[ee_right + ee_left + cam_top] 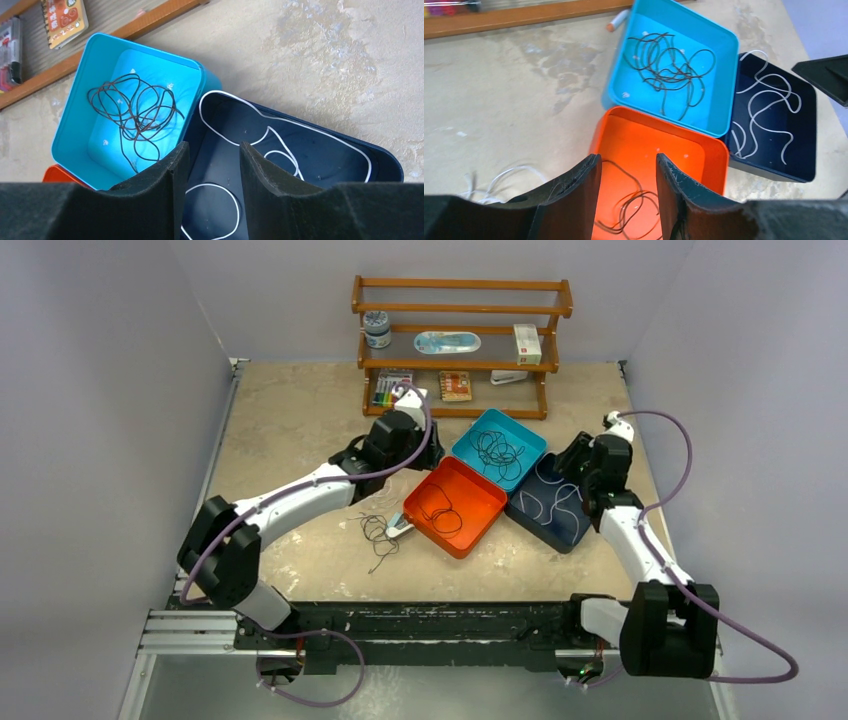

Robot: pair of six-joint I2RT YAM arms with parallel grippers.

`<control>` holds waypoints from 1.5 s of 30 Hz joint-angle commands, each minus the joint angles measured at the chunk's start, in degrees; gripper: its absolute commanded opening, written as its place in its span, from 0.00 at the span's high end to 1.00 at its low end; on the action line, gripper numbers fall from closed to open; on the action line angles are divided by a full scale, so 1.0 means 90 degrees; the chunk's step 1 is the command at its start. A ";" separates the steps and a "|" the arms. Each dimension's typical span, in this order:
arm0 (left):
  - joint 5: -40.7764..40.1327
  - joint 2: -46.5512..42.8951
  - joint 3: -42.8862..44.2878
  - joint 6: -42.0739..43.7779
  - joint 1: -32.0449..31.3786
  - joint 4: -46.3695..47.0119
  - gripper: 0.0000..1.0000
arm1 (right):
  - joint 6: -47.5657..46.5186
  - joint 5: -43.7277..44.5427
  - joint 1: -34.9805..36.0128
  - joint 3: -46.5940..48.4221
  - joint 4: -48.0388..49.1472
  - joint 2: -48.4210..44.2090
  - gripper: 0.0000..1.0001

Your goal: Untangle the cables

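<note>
We find a loose tangle of thin black and white cables on the beige counter, left-rearward of the left end effector, the nearer one. It and the right end effector gape, empty.

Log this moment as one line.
left gripper: open, above orange plastic bin | right gripper: open, above navy plastic bin | thin cable tangle: loose on table

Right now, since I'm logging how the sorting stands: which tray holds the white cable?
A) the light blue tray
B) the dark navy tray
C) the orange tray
B: the white cable loops across the floor of the dark navy tray.
</note>
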 commanded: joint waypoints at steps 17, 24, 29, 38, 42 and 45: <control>-0.0619 -0.0944 -0.0458 -0.0198 0.0203 -0.0063 0.56 | -0.0274 0.0790 -0.0020 0.1165 0.0000 0.2061 0.56; -0.0582 -0.0892 -0.0463 -0.0199 0.0213 -0.0024 0.56 | -0.0292 0.0811 -0.0020 0.1344 0.0027 0.2508 0.56; -0.0600 -0.0862 -0.0465 -0.0163 0.0221 -0.0014 0.56 | -0.0348 0.0740 -0.0020 0.1378 0.0278 0.2719 0.63; -0.0642 -0.0919 -0.0539 -0.0166 0.0246 -0.0024 0.56 | -0.0217 0.0286 -0.0022 0.1124 0.0219 0.2601 0.94; -0.0636 -0.0929 -0.0541 -0.0176 0.0249 -0.0034 0.56 | -0.0068 0.0191 -0.0021 0.0828 0.0046 0.2182 1.00; -0.0626 -0.0930 -0.0560 -0.0181 0.0249 -0.0029 0.56 | 0.0012 -0.0035 -0.0021 0.0616 -0.0131 0.1901 1.00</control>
